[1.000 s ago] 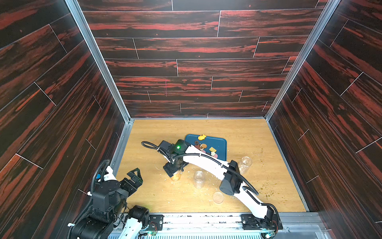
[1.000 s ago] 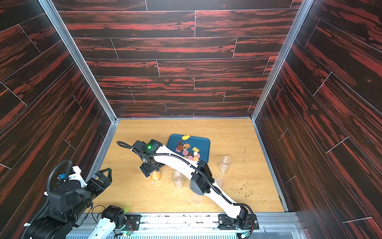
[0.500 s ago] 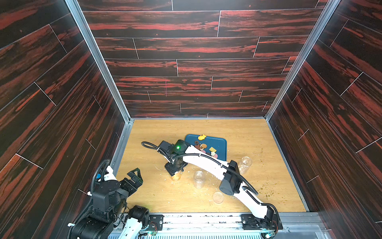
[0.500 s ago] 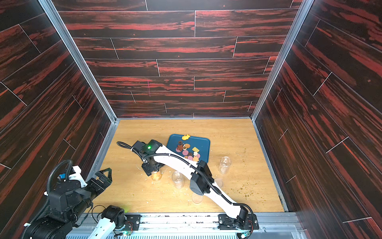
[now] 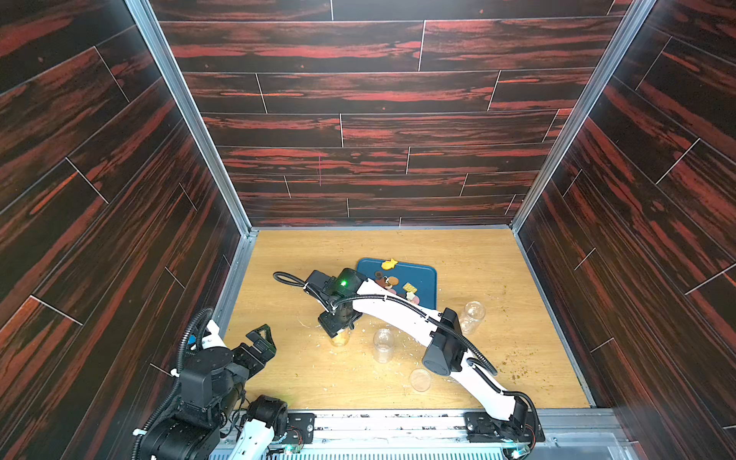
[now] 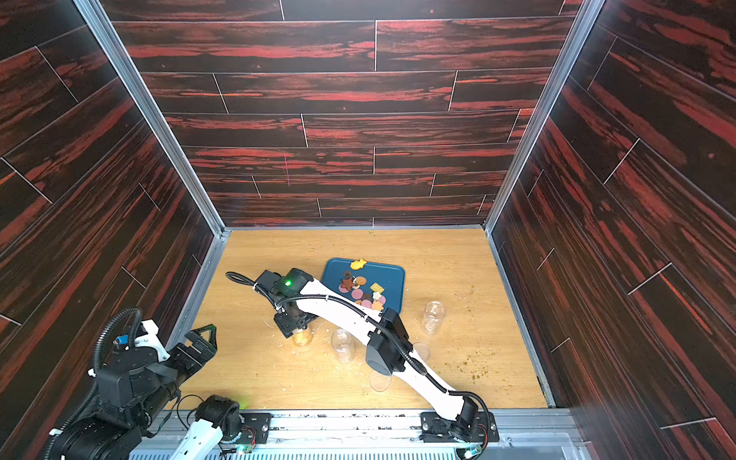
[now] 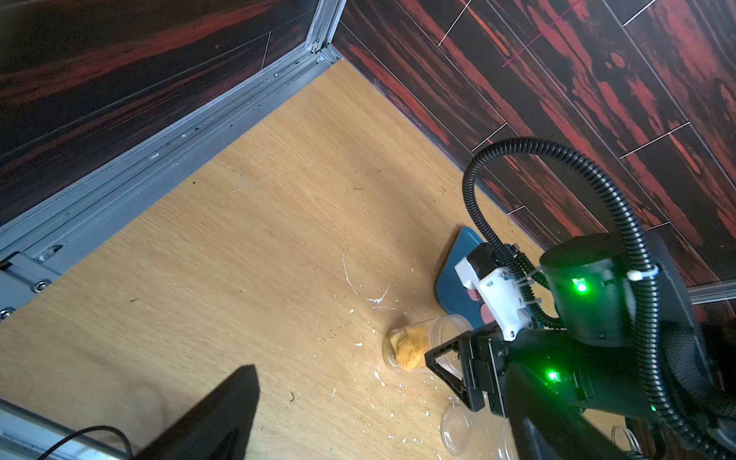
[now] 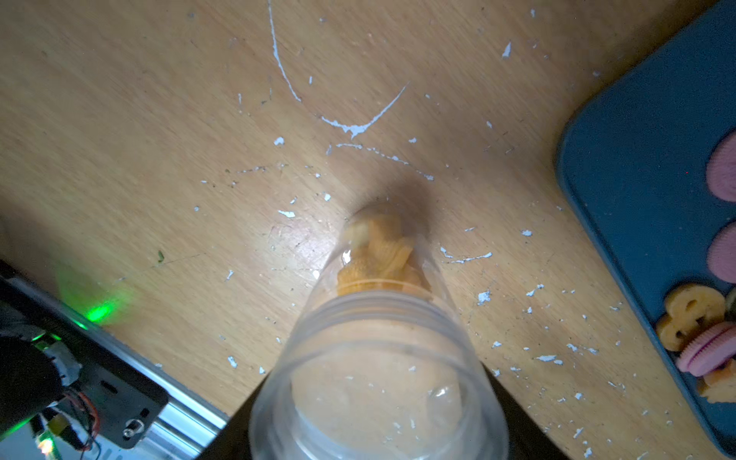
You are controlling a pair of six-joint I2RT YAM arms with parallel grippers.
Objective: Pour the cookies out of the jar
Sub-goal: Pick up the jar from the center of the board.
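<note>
- Right wrist view looks straight down the mouth of the jar point(image 8: 378, 358). I see the cookies point(image 8: 376, 259), orange ones, heaped at its bottom.
- My right gripper point(image 5: 338, 320) is clamped on the jar's upper part, with a dark finger against each side of the clear wall.
- In both top views the jar sits under that gripper, left of centre and midway between near and far. Its base is on or just above the table point(image 5: 286, 370); I cannot tell which.
- My left gripper point(image 5: 261, 338) hangs at the near left with its jaws spread wide and nothing between them, well apart from the jar.
- A blue tray point(image 5: 424, 278) lies to the far right of the jar and carries loose cookies point(image 5: 392, 283) in pink, brown and yellow.
- One empty jar point(image 5: 383, 344) stands just right of the held one, and a second empty jar point(image 5: 472, 316) stands further right.
- A clear lid point(image 5: 420, 380) lies nearer to me, and pale crumbs point(image 8: 350, 127) are scattered over the table.
</note>
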